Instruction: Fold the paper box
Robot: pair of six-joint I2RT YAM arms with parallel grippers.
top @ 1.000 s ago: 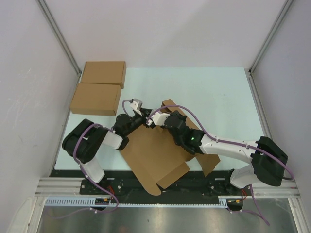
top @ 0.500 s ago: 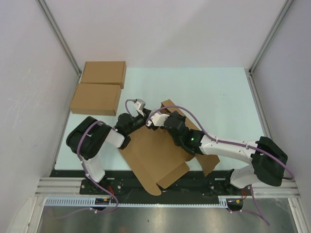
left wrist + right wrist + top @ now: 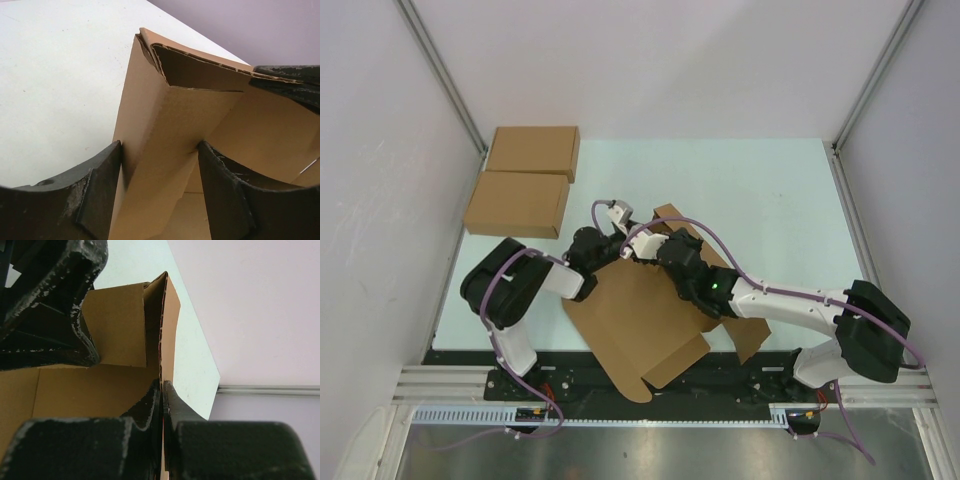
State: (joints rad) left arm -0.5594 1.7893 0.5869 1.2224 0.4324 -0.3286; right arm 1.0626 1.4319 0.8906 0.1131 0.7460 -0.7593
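Observation:
The paper box (image 3: 642, 318) is a brown die-cut sheet lying partly folded between the two arms, with a raised wall at its far end. My left gripper (image 3: 612, 243) reaches that far corner from the left. In the left wrist view its gripper (image 3: 160, 145) straddles a folded flap of the paper box (image 3: 165, 110), and both fingers (image 3: 97, 200) touch it. My right gripper (image 3: 642, 246) comes in from the right. In the right wrist view its gripper (image 3: 162, 383) is shut on the thin upright wall of the paper box (image 3: 170, 315).
Two made-up flat brown boxes (image 3: 532, 152) (image 3: 517, 203) lie at the table's far left. The pale green table (image 3: 770, 190) is walled in by white panels on three sides. The right arm's link (image 3: 780, 298) lies across the sheet's right part.
My left gripper has slid right up to the raised flap and its jaws have narrowed onto it. The right arm and the sheet have stayed put.

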